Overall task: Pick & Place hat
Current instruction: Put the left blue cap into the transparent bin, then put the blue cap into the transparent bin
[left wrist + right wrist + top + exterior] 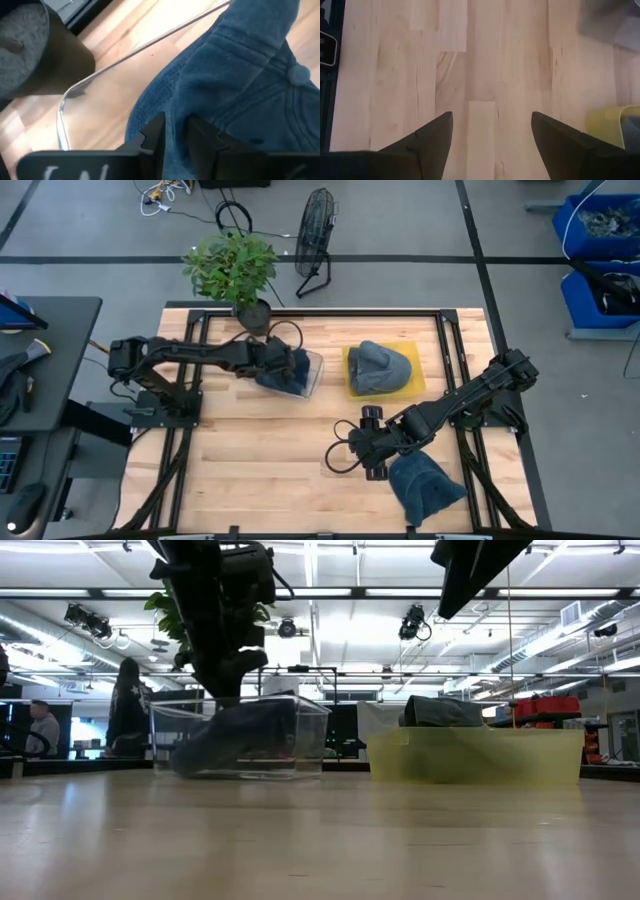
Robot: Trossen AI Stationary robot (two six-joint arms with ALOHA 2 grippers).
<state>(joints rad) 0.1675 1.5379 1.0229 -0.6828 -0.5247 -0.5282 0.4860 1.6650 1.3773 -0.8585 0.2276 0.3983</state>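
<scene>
A blue cap (292,376) lies inside a clear plastic bin (314,377) at the table's far left. My left gripper (283,364) reaches into that bin and is shut on the cap (240,75). In the low view the cap (230,745) rests on the bin's floor. A second grey-blue cap (382,366) sits in a yellow tray (352,387). A third blue cap (425,485) lies on the table near its front edge. My right gripper (361,444) hovers open over bare wood (492,130), left of that third cap. My left gripper pinches a fold of the cap's blue cloth (176,125) between its two fingers (152,137), near the crown. The fingers come from above, slanting from the table's left. The cap lies low in the clear bin (125,57), with its body on the bin's floor.
A potted plant (232,268) stands at the table's far edge just behind the bin, and its dark pot (35,50) is close to my left wrist. The yellow tray (475,760) is right of the bin. Bare wood fills the table's middle and near left.
</scene>
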